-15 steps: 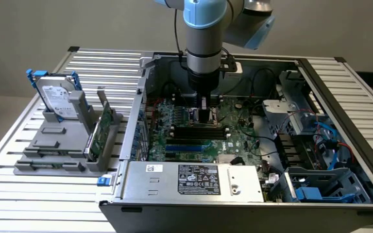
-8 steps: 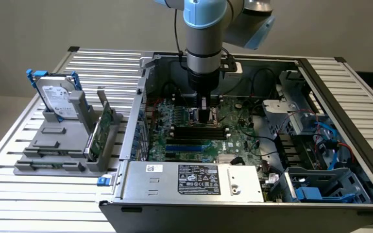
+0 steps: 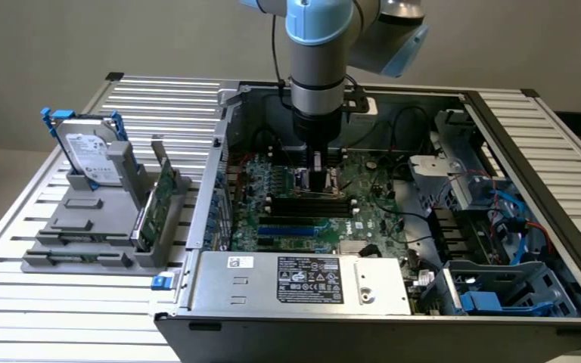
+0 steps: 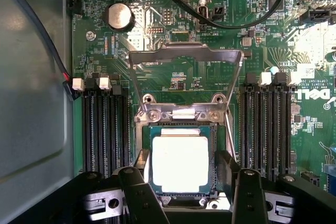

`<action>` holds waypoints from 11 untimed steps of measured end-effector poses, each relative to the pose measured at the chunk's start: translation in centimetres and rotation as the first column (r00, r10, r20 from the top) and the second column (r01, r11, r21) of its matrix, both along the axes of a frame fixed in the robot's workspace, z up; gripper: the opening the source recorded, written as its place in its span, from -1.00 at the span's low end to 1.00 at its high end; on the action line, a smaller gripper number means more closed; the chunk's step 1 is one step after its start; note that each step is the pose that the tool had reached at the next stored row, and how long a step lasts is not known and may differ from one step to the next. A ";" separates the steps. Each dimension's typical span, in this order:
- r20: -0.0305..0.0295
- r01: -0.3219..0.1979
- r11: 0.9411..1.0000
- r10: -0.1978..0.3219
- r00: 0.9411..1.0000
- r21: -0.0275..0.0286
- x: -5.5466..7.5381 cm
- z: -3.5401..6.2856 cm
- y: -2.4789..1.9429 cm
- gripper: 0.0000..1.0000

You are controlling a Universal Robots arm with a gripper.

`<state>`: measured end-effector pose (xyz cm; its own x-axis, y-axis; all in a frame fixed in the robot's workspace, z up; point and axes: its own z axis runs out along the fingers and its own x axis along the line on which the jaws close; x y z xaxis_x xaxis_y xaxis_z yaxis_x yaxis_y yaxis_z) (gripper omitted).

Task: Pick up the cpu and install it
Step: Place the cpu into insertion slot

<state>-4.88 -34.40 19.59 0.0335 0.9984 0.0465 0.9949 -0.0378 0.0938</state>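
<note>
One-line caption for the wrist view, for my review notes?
Open gripper straddling the cpu, which lies set in the motherboard with the metal retention frame standing open.

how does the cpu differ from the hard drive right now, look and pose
The cpu is a small square chip lying flat on the motherboard inside the computer case; the hard drive is a larger rectangle standing upright in a grey rack outside it. The hard drive sits in a blue bracket; the cpu has none. Both show silvery metal.
</note>
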 end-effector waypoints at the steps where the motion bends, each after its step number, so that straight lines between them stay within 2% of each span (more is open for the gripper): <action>1: 0.000 0.001 1.000 -0.001 1.000 0.000 0.0 -0.01 0.00 0.25; 11: 0.000 0.018 1.000 -0.018 1.000 -0.005 0.0 -0.05 0.00 0.25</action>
<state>-4.88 -34.40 19.54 0.0512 0.9978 0.0413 0.9941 -0.0549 0.0940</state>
